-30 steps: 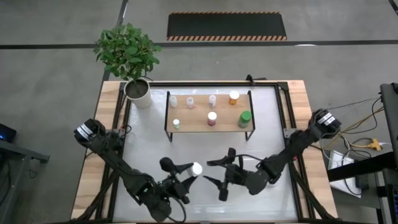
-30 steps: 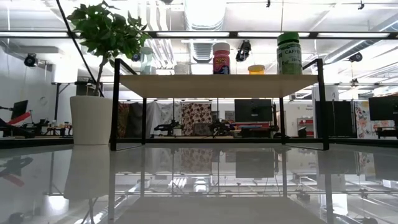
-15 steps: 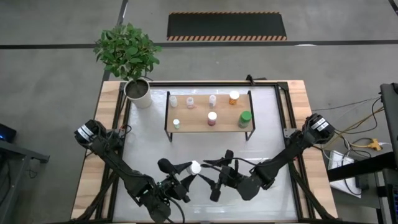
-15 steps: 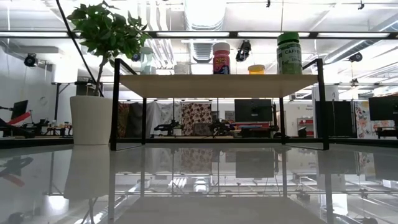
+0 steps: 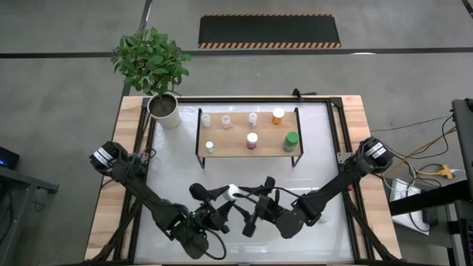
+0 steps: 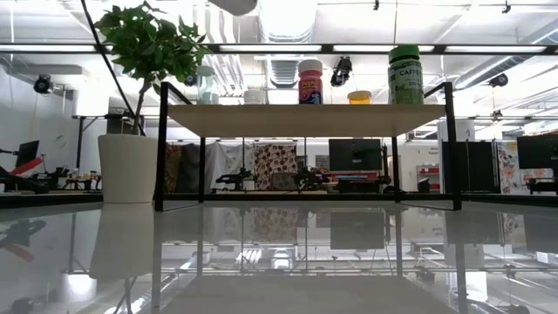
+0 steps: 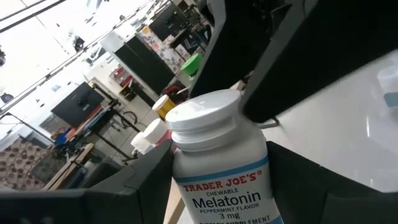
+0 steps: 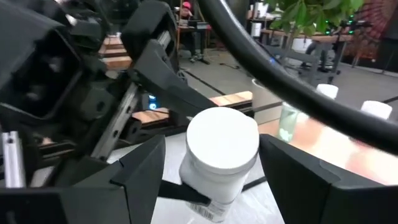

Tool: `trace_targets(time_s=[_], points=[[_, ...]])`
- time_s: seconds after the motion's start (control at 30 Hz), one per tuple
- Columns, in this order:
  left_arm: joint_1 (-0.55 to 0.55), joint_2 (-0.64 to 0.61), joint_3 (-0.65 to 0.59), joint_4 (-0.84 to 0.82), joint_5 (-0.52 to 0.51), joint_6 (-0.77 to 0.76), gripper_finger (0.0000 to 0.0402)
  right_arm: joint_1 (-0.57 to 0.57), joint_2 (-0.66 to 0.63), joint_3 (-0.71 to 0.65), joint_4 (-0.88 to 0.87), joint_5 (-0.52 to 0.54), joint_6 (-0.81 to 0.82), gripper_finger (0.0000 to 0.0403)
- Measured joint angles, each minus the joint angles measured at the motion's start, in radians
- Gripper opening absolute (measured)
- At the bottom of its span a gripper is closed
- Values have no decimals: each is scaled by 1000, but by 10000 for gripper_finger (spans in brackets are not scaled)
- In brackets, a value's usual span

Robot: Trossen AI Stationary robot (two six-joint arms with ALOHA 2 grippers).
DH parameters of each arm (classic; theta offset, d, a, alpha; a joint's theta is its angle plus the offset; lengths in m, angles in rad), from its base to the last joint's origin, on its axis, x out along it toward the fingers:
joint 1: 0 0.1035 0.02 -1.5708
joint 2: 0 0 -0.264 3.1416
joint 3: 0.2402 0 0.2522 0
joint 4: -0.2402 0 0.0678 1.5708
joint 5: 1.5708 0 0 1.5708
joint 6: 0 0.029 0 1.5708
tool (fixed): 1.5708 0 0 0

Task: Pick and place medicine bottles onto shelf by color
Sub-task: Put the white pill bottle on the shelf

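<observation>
A white medicine bottle with a white cap hangs above the table's near middle, my left gripper shut on it. Its label reads Melatonin. My right gripper is open and comes from the table's right. In the right wrist view its two fingers stand either side of the bottle with gaps showing. The shelf stands at the far middle and carries several bottles, among them an orange one and a green one. Neither gripper shows in the low view. My left gripper pinches the bottle's labelled body below the cap between its two fingers. The fingers reach in roughly level from the table's left. The bottle is lifted clear of the table, about upright, cap on top.
A potted plant stands at the far left beside the shelf. In the low view the shelf's board sits on black legs with open room under it. The white table surface between shelf and arms is bare.
My right gripper has moved toward the table's left, up to the held bottle, until its fingers flank it. My left gripper has kept the bottle lifted at nearly the same place.
</observation>
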Motion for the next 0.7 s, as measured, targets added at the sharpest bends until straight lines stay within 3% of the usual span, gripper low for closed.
trace_targets(time_s=[0.53,0.7], points=[[-1,0,-1,56,2,0,212,-29,6,16,-3,-13,-25,246],[-1,0,-1,55,3,0,212,-27,5,18,-33,-15,-2,207]])
